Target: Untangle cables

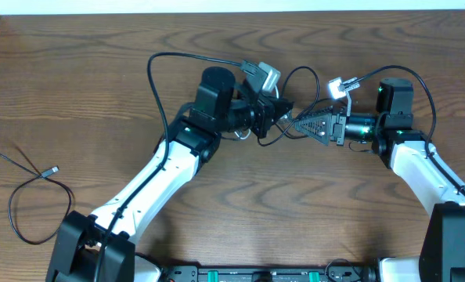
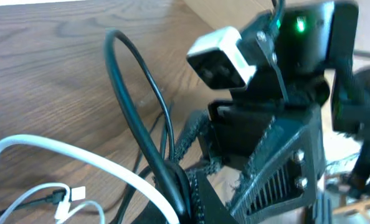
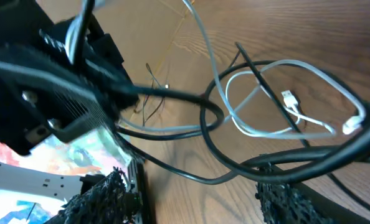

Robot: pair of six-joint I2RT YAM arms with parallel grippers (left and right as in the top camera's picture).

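Note:
The tangled cables (image 1: 289,100) bunch at the table's middle, between my two grippers. My left gripper (image 1: 278,114) is shut on a black cable (image 2: 132,118) that loops up from its jaws; in the left wrist view the gripper (image 2: 180,200) pinches it at the bottom edge. A white cable (image 2: 60,154) curls beside it, its plug (image 3: 289,98) lying on the wood. My right gripper (image 1: 297,124) faces the left one, nearly touching. Its fingers (image 3: 101,194) stand wide apart, open, with a black cable (image 3: 191,175) running across above the gap of the gripper (image 3: 194,190).
Another black cable (image 1: 27,186) with a small plug (image 1: 54,169) lies loose at the far left of the table. Thicker black cables (image 1: 164,56) fixed to the arms arch over the back. The table's back edge (image 1: 232,12) runs along the top.

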